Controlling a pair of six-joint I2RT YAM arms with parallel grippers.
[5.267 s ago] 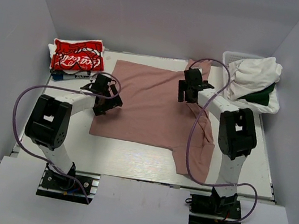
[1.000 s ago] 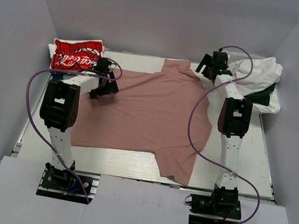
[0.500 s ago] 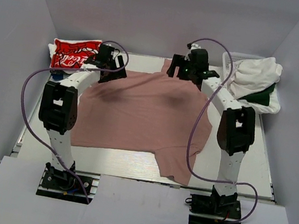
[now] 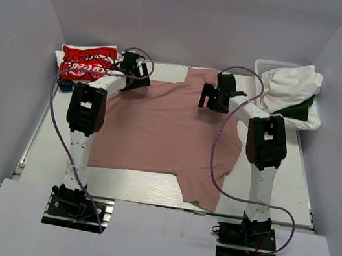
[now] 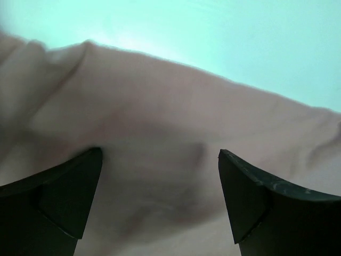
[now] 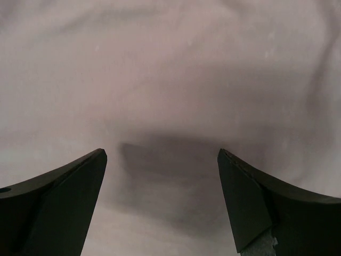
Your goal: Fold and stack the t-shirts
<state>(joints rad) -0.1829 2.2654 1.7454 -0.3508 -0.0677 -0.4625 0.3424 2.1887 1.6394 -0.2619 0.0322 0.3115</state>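
Pink t-shirt (image 4: 157, 132) | flat | long axis left-right | sleeves far/near

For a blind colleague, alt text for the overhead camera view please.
A dusty-pink t-shirt lies spread out, with the open left hand and right hand over its far edge. A folded red t-shirt sits far left; a basket of white shirts far right.

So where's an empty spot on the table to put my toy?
Bare table runs left of the pink shirt, nearer than the red shirt. Another patch lies right of the pink shirt, nearer than the basket. A thin strip borders the pink shirt's near hem. The far corners are crowded with shirts.
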